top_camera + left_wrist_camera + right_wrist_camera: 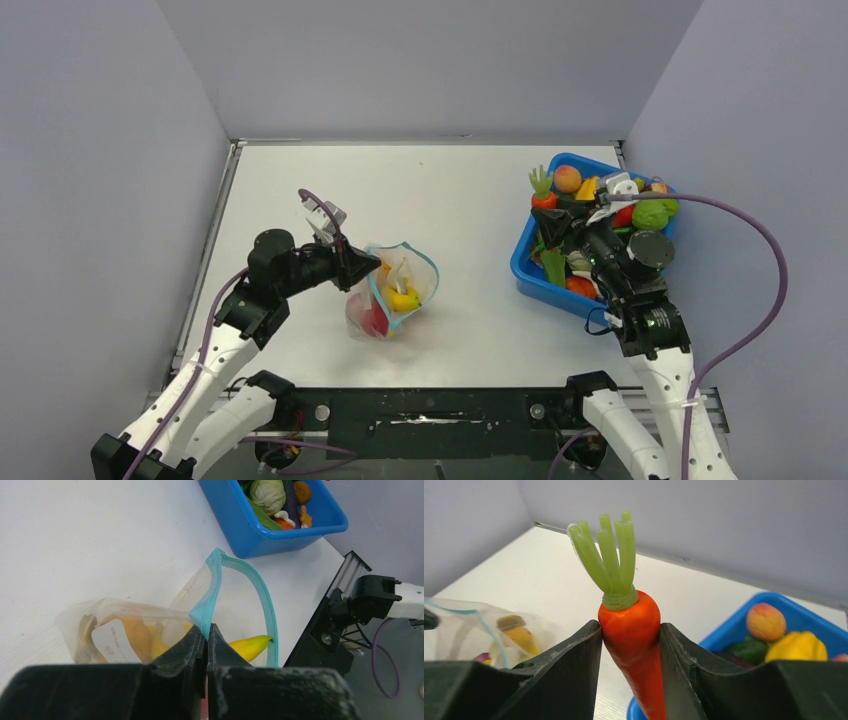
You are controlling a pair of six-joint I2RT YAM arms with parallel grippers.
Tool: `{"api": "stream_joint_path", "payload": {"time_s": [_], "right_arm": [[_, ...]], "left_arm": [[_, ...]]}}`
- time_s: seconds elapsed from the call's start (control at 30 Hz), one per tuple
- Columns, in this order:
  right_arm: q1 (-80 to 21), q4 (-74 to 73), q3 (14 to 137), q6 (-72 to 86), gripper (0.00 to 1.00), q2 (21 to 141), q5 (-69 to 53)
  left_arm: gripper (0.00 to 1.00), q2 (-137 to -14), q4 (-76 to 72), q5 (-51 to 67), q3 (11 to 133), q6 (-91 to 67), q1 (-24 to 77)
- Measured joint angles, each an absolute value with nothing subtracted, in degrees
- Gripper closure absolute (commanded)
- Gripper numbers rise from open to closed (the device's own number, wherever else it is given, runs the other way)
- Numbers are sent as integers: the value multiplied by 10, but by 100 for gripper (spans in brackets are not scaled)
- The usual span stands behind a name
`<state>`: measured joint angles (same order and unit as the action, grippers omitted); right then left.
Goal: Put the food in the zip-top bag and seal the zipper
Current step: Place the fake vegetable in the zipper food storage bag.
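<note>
**Both arms loaded: bag held at its mouth, carrot held above the bin**

Left wrist view, nearest first. The left gripper (206,630) has its jaws pressed together, pinching the zipper (209,592) of the zip-top bag (117,625). The teal strip rises straight out of the jaw tips, then loops round to their right, so the mouth stands open. Just right of the tips, inside the mouth, lies a yellow banana (247,647). The crinkled body of the bag sags to the left of the jaws, with more yellow pieces blurred inside it. Far beyond the jaws and to their right sits the blue bin (240,525), a pale green cabbage (267,494) in it.

Right wrist view. The right gripper (630,626) has its jaws partly closed and clamped on an orange carrot (630,605). The carrot stands upright between them, and its green top (609,550) sticks up above the tips. Beyond the jaws to the left hangs the bag. Beyond and below them to the right is the bin's rim, with a peach (765,621) and a yellow piece (796,647) inside.

Top view. The bag hangs above the white table (450,190), just ahead of the left jaws, with a red piece (375,320) low inside it. The carrot is over the bin's far left corner, well apart from the bag.
</note>
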<state>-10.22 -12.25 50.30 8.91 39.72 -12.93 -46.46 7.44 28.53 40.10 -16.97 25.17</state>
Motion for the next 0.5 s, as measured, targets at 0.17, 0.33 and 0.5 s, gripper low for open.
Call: {"api": "stream_joint_path", "payload": {"time_s": [0.17, 0.33, 0.5], "right_arm": [[-107, -33, 484, 124, 71, 380, -232], [-140, 74, 442, 193, 71, 390, -290], [-232, 144, 431, 225, 71, 420, -287]], "left_arm": [[100, -466, 74, 308, 403, -182, 252], [100, -467, 65, 324, 406, -207, 252], [100, -470, 48, 331, 408, -238, 252]]}}
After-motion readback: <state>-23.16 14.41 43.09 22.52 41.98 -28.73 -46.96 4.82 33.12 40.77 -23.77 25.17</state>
